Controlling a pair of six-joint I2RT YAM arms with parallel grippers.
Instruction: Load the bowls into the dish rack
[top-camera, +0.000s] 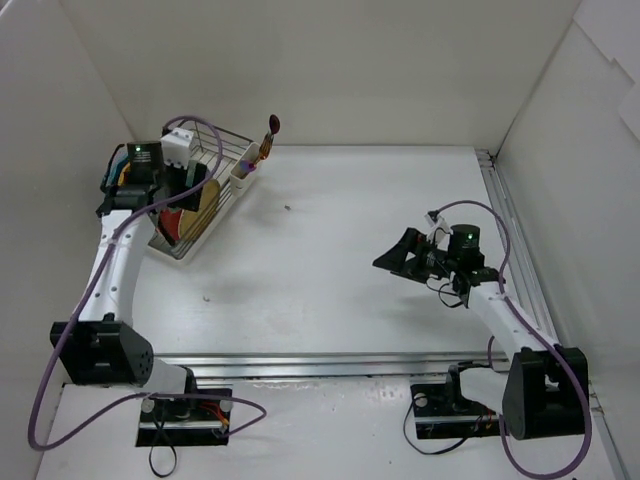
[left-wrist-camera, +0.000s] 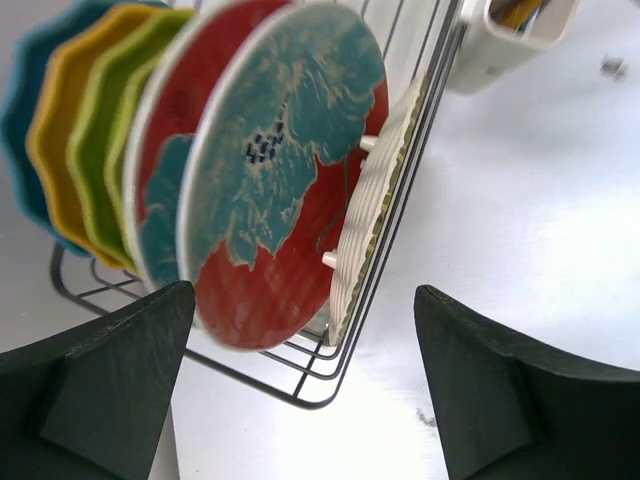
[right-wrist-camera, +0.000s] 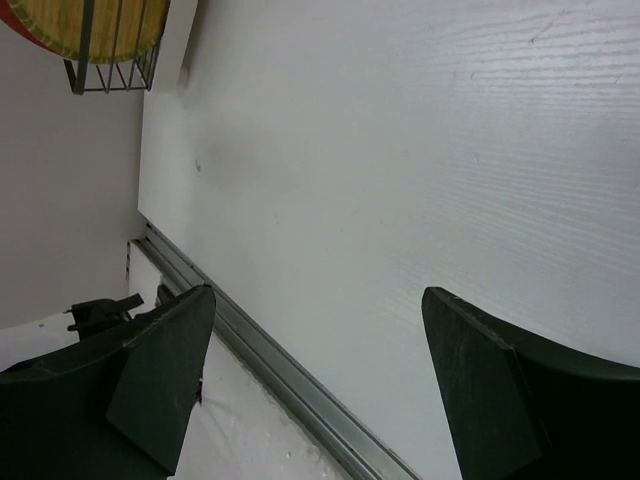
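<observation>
The dish rack (top-camera: 226, 136) stands at the far left of the table. In the left wrist view several bowls stand on edge in its wire frame (left-wrist-camera: 385, 285): a blue one (left-wrist-camera: 14, 110), an orange one (left-wrist-camera: 52, 130), two green ones (left-wrist-camera: 93, 150), two red-and-teal ones (left-wrist-camera: 285, 170) and a tan woven one (left-wrist-camera: 378, 215) at the end. My left gripper (top-camera: 188, 188) is open and empty just above the rack's near corner (left-wrist-camera: 300, 385). My right gripper (top-camera: 396, 258) is open and empty over bare table at the right (right-wrist-camera: 315, 385).
A white utensil cup (left-wrist-camera: 512, 38) with a brown spoon (top-camera: 271, 130) sits on the rack's far corner. Metal rails run along the table's near edge (top-camera: 350, 365) and right edge (top-camera: 510, 230). White walls stand behind and to both sides.
</observation>
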